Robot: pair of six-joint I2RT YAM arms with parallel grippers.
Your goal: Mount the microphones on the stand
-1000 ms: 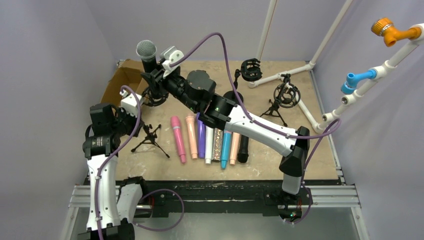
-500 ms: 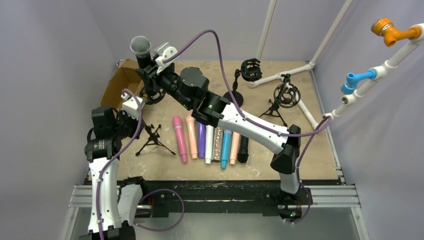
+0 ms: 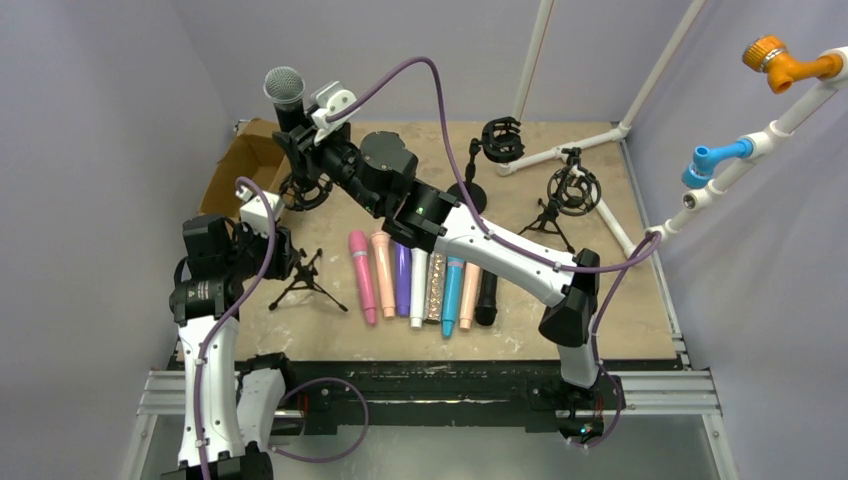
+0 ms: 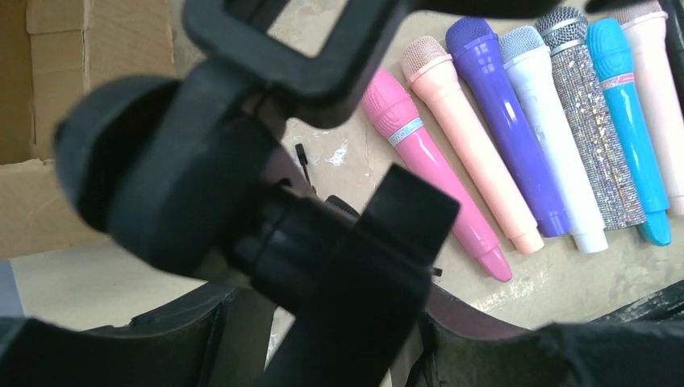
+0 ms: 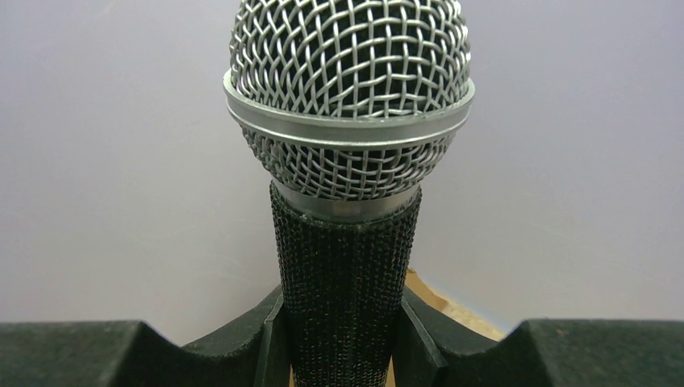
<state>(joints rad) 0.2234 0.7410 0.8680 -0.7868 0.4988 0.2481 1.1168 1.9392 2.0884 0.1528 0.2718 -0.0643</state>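
- Black microphone (image 3: pixel 291 112) with silver mesh grille: clamped by its handle between both fingers of right gripper (image 3: pixel 297 142), high over far-left corner of table (image 3: pixel 640 290), near shock-mount stand (image 3: pixel 305 190) and cardboard box (image 3: pixel 240 160).
- Long axis upright, grille on top, handle pointing down.
- Left gripper (image 3: pixel 272 250): well above table, at tripod stand (image 3: pixel 303 280); blurred black stand part between fingers in wrist view; gripping or free, cannot tell.
- Row of 8 microphones (image 3: pixel 419 290) lying mid-table, heads toward far edge.
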